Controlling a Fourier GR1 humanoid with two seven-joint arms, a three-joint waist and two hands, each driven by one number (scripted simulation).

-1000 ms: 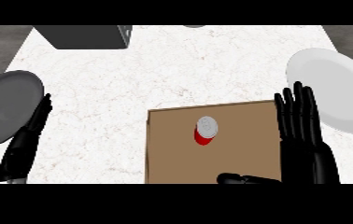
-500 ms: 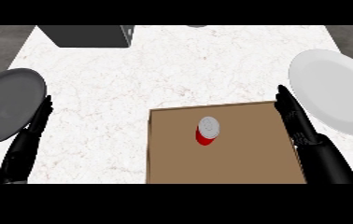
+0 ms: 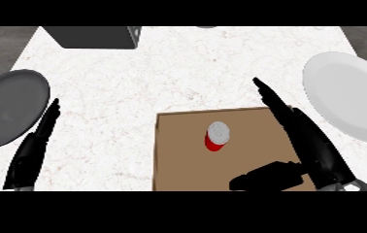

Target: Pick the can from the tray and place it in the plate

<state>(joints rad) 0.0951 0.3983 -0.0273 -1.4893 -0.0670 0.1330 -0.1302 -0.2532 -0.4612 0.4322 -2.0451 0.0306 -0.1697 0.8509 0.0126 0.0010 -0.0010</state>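
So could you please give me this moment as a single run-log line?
stage: reaching | can: upright on tray | right hand: open over tray's right edge | left hand: open, resting at left | white plate: bare

You are looking down on a pale marbled counter [image 3: 165, 76] with a brown tray [image 3: 186, 164] near the lower edge. A red can [image 3: 216, 136] with a silvery top stands upright on the tray. Your right hand [image 3: 305, 140] hangs over the tray's right side, fingers straight, thumb below the can, apart from it. A white plate [image 3: 338, 98] lies right; a grey plate [image 3: 18, 103] left, beside your open left hand [image 3: 32, 152]. A dark box [image 3: 93, 37] sits top left.
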